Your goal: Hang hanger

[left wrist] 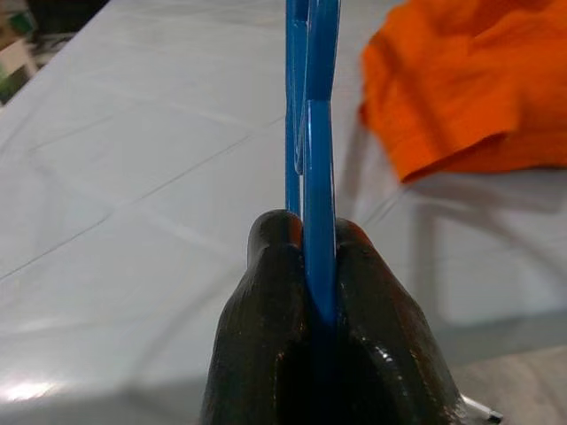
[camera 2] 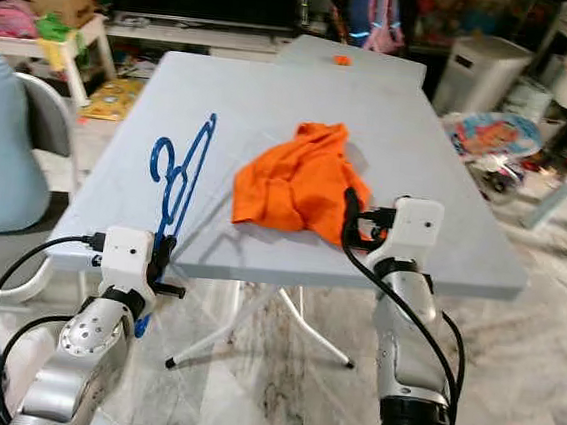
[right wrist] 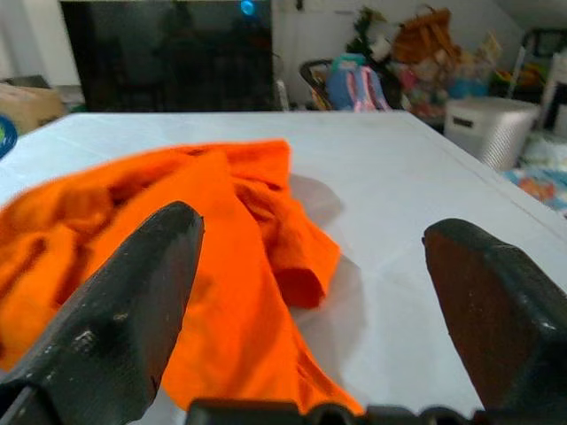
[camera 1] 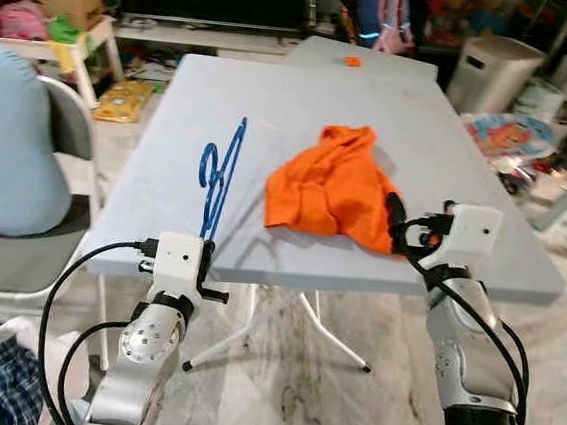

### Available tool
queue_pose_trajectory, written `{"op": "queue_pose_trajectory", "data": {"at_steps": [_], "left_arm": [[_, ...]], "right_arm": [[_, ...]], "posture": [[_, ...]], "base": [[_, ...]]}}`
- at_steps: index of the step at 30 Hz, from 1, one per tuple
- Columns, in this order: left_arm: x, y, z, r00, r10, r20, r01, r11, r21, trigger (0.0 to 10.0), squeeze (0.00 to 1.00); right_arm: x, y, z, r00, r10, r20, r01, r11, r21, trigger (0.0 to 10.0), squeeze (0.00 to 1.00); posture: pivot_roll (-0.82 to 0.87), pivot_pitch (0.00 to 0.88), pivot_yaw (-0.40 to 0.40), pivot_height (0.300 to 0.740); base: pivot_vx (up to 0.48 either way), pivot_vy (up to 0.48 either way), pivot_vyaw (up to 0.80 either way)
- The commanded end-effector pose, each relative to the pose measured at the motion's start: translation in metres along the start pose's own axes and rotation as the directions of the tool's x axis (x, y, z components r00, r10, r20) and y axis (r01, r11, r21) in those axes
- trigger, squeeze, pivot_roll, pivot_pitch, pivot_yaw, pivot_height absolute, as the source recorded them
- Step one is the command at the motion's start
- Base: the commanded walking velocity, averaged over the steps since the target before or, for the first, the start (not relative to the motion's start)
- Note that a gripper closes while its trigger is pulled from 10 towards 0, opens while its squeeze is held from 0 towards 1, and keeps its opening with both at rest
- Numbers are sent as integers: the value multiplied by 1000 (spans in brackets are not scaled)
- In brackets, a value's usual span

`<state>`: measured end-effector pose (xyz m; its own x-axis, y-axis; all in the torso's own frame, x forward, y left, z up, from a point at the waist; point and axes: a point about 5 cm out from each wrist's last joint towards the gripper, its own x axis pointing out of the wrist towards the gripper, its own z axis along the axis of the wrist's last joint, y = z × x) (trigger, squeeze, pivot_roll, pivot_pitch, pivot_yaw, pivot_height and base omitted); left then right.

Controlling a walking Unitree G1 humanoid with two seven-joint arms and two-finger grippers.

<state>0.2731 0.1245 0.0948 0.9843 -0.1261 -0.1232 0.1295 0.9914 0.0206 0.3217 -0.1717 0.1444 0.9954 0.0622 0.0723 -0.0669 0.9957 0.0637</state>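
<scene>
A blue plastic hanger (camera 1: pixel 219 171) stands on edge over the left side of the grey table (camera 1: pixel 274 101), its hook toward the left edge. My left gripper (camera 1: pixel 207 248) is shut on the hanger's near end at the table's front edge; in the left wrist view the blue bar (left wrist: pixel 319 221) runs up between the two black fingers (left wrist: pixel 266 336). A crumpled orange shirt (camera 1: pixel 334 185) lies near the table's front middle. My right gripper (camera 1: pixel 395 218) is open at the shirt's near right corner, its fingers (right wrist: pixel 124 319) wide apart before the cloth (right wrist: pixel 221 257).
A chair with a pale blue back (camera 1: pixel 10 136) stands left of the table. A second table (camera 1: pixel 364 55) with a small orange thing (camera 1: pixel 351 61) adjoins at the far end. A white bin (camera 1: pixel 493 72), toys and boxes crowd the back and right. Marble floor (camera 1: pixel 296 395) lies below.
</scene>
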Motion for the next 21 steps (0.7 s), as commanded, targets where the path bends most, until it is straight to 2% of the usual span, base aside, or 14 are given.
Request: {"op": "queue_pose_trajectory", "data": {"at_steps": [1,9,12,21], "left_arm": [[-1,-3,-4,1000,-7,-22,7,1000,-3,10000,0],[-1,-5,-4,1000,-12,-24,12,1000,-7,10000,0],[-1,-6,-5,1000,-16,-27,16,1000,-9,10000,0],[-2,-7,-5,999,-17,-30,17,1000,-15,10000,0]], "right_arm": [[-1,3,-4,1000,10,-20,-10,1000,10,10000,0],[-2,0,-4,999,8,-31,-8,1000,12,10000,0],[-2,-1,-4,999,6,-35,-5,1000,15,10000,0],[-3,1,-5,999,17,-41,-17,1000,16,10000,0]], "posture": [[76,0,-49,740],[69,0,-50,740],[66,0,-50,740],[66,3,-54,740]], "base": [[0,0,-800],[0,0,-800],[-255,0,-544],[-310,0,0]]}}
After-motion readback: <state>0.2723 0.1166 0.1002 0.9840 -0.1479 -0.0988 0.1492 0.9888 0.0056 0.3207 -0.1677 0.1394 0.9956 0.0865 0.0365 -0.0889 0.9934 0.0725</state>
